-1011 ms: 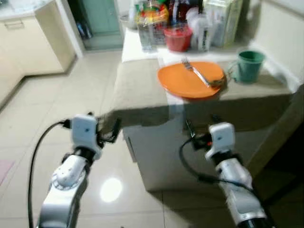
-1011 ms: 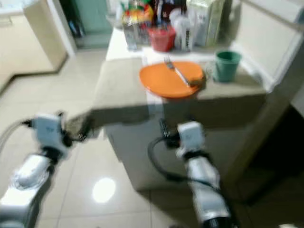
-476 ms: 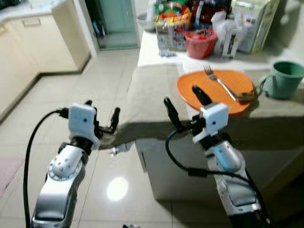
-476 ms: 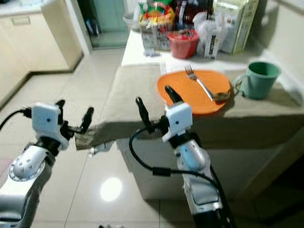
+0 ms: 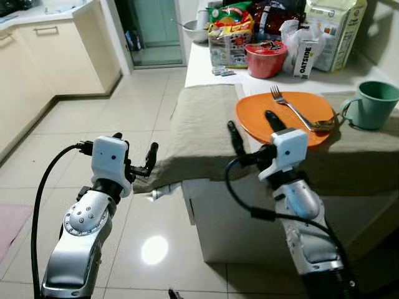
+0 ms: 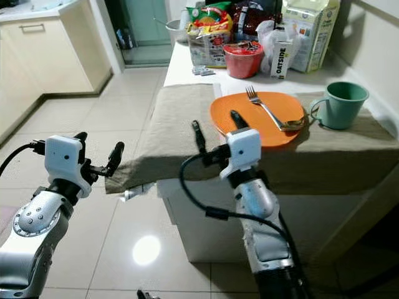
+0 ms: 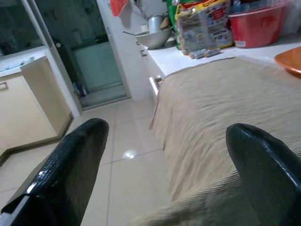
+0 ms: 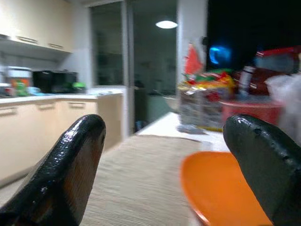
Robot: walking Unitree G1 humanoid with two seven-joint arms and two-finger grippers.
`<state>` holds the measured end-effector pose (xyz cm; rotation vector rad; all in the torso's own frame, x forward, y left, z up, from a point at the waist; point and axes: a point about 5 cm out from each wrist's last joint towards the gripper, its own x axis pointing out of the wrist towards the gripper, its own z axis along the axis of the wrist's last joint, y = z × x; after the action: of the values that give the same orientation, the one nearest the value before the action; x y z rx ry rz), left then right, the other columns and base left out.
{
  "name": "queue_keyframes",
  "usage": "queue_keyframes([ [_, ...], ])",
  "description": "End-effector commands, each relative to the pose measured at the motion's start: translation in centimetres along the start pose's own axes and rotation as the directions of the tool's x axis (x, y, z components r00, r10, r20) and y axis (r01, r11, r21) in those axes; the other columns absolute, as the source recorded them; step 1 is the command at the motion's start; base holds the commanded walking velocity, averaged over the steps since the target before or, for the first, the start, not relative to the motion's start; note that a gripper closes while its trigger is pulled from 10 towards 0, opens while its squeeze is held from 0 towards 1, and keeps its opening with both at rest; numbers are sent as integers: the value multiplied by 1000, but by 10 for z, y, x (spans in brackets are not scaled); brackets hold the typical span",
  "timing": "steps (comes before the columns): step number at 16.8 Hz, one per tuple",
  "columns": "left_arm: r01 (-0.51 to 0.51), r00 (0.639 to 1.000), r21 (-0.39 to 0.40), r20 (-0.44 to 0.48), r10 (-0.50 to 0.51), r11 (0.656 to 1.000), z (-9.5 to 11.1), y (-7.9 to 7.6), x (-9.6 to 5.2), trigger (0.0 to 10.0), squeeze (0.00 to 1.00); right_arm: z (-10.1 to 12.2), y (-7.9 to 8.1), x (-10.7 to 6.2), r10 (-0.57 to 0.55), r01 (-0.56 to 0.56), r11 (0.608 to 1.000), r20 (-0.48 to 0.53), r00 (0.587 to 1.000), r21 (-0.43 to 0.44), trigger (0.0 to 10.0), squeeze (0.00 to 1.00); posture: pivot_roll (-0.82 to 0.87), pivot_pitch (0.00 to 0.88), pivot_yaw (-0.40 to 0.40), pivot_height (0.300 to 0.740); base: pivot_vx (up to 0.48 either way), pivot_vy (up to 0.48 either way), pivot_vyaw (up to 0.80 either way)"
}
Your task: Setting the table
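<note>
An orange plate [image 5: 283, 114] lies on a beige tablecloth [image 5: 199, 131] that covers the near part of a white table [image 5: 215, 218], and a metal fork [image 5: 293, 111] rests across the plate with its tines toward the far side. A green mug [image 5: 374, 104] stands on the cloth just beside the plate, on the robot's right, handle toward the plate. The right gripper [image 5: 252, 128] is raised over the near edge of the table, its two black fingers spread wide and holding nothing; one fingertip [image 5: 270, 117] overlaps the near rim of the plate and the other sits above the cloth. In the right wrist view the plate [image 8: 221, 188] shows between the two fingers. The left gripper [image 5: 134, 149] hangs off the table's left corner over the tiled floor [image 5: 93, 124], fingers also wide apart and empty, pointing toward the hanging edge of the cloth [image 7: 225, 127]. At the far end of the table stand a red bowl [image 5: 266, 59], an oat drink carton [image 5: 302, 51], a large paper bag [image 5: 340, 31] and snack packets [image 5: 230, 37]. Cream cabinets [image 5: 43, 56] line the far left.
</note>
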<state>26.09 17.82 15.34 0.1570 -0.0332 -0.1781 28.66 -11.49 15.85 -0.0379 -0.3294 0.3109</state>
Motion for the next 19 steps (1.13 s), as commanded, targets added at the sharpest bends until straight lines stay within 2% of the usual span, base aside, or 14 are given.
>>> queue_keyframes([
  [1,-13,1000,2,-12,13,1000,0,7,2,10000,0,-8,-4,2,-40,41,999,-62,997,8,10000,0,-65,0,135,740,0,0,0],
  [5,-20,1000,-19,-14,20,1000,0,7,1,10000,0,-10,-3,0,-42,43,999,-71,997,9,10000,0,-63,0,136,740,0,0,0],
  [12,-17,1000,-14,-17,17,1000,-2,3,0,10000,0,-11,6,-2,-19,20,1000,-70,997,1,10000,0,-65,3,133,740,0,-425,0],
  [19,1,1000,-18,1,-1,1000,-1,-3,-1,10000,0,-10,10,-3,12,-13,1000,-55,998,-21,10000,0,-66,7,129,740,250,-406,0],
])
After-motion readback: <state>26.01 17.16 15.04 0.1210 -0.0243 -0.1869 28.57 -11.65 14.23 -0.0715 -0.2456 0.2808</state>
